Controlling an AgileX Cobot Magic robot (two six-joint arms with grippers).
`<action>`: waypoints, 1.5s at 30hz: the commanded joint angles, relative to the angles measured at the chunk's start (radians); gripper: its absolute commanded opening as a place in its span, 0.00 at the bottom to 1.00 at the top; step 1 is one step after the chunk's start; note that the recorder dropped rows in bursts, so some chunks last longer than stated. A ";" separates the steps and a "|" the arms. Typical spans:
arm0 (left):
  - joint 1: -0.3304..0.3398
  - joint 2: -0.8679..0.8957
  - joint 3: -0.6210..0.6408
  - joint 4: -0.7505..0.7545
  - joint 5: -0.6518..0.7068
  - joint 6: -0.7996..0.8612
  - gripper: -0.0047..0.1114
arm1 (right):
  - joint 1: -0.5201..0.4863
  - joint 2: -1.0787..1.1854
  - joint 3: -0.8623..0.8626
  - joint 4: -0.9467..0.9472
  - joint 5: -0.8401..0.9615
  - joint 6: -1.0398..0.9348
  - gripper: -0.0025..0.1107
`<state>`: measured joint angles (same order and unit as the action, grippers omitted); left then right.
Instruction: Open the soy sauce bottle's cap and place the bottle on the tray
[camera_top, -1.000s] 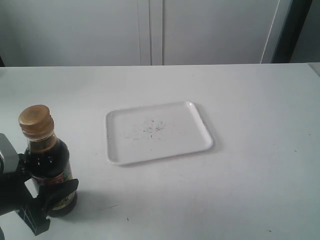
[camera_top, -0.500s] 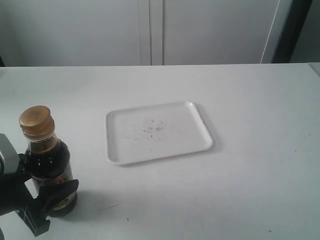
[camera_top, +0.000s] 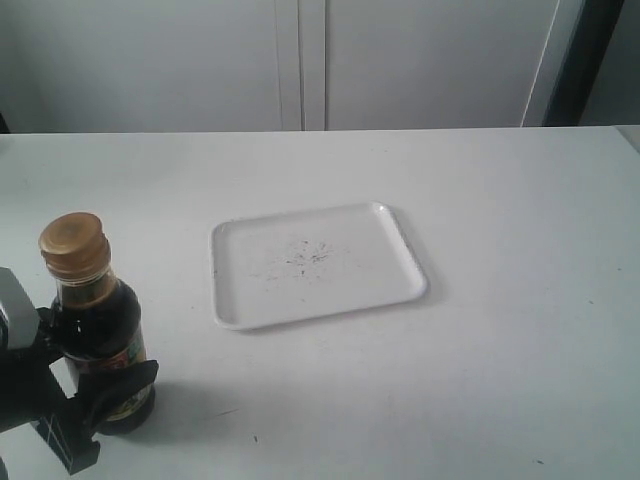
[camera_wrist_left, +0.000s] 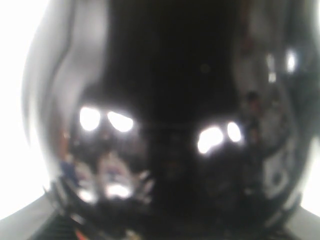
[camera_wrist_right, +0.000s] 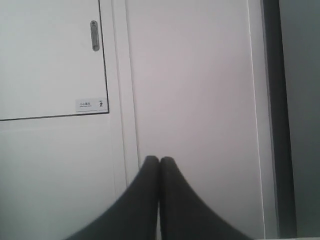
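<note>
Golden-brown cap (camera_top: 72, 240) shut; my left gripper (camera_top: 85, 385) clamps the soy sauce bottle (camera_top: 97, 340), upright, off the tray (camera_top: 390, 285); next: my right gripper (camera_wrist_right: 159, 167), fingers pressed together, must flip the cap.

I am looking at a big white table (camera_top: 480, 380). Far behind it, white cupboard doors (camera_top: 420, 60) are standing shut.

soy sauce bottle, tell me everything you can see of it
The soy sauce bottle is small clear glass, nearly full of dark liquid, with a narrow neck and a closed golden-brown ribbed cap. It stands upright on the white table, apart from the tray. The left tool grips its labelled lower body.
</note>
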<state>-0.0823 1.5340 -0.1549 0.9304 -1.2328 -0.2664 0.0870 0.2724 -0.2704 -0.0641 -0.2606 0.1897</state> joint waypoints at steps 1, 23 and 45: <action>0.000 0.002 0.002 0.028 0.012 0.002 0.04 | -0.006 0.116 -0.074 -0.080 -0.052 0.052 0.02; 0.000 0.002 0.002 0.028 0.012 0.002 0.04 | 0.100 0.624 -0.198 -0.606 -0.497 0.493 0.02; 0.000 0.002 0.002 0.041 0.012 0.002 0.04 | 0.603 0.994 -0.257 -0.043 -0.530 -0.164 0.02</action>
<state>-0.0823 1.5340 -0.1556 0.9397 -1.2334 -0.2644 0.6333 1.2146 -0.5196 -0.2258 -0.7491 0.1586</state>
